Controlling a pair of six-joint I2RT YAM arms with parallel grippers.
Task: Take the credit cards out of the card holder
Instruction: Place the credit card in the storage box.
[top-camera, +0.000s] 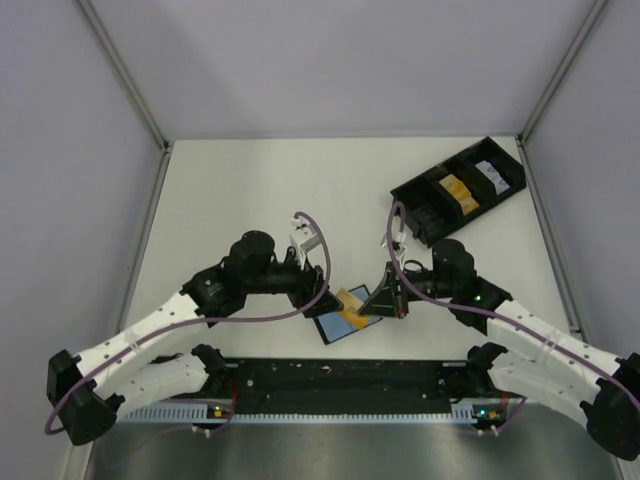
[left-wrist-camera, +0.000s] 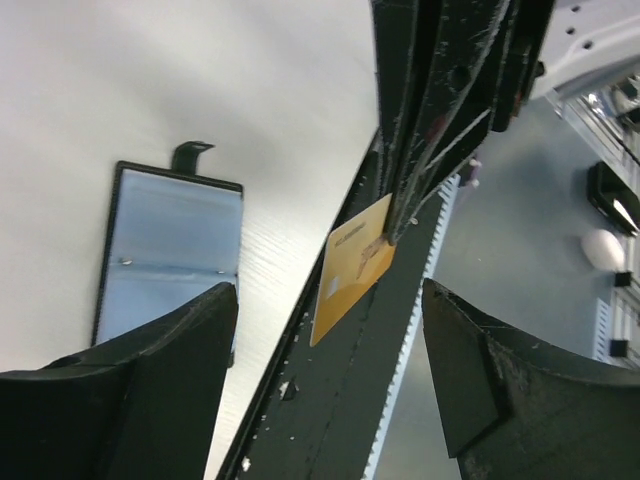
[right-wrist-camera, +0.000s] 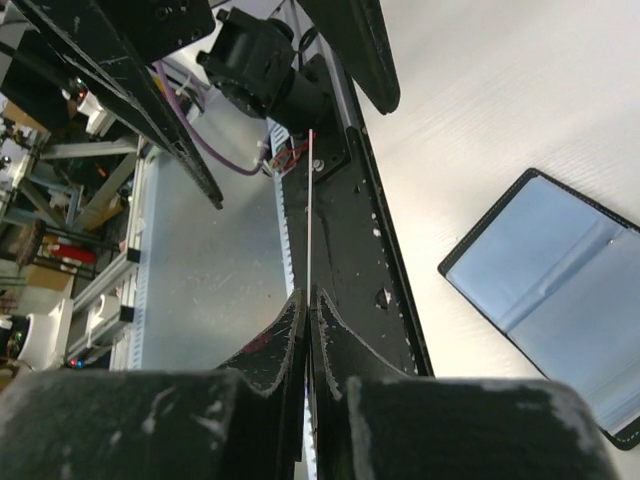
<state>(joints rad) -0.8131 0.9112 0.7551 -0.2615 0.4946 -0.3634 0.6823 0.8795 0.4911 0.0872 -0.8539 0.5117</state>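
The card holder (top-camera: 335, 327) lies open and flat on the white table, its glossy blue-grey inside facing up (left-wrist-camera: 170, 250) (right-wrist-camera: 560, 290). An orange-yellow credit card (top-camera: 352, 304) hangs in the air well above the holder. My right gripper (top-camera: 386, 299) is shut on one end of it. In the right wrist view the card (right-wrist-camera: 310, 220) shows edge-on, rising from the closed right gripper (right-wrist-camera: 308, 300). My left gripper (top-camera: 322, 297) stands open on the card's other side; the card (left-wrist-camera: 352, 268) lies beyond its spread fingers, untouched.
A long black compartmented tray (top-camera: 460, 190) with small items stands at the back right. A black toothed rail (top-camera: 350, 375) runs along the near edge between the arm bases. Grey enclosure walls close in both sides.
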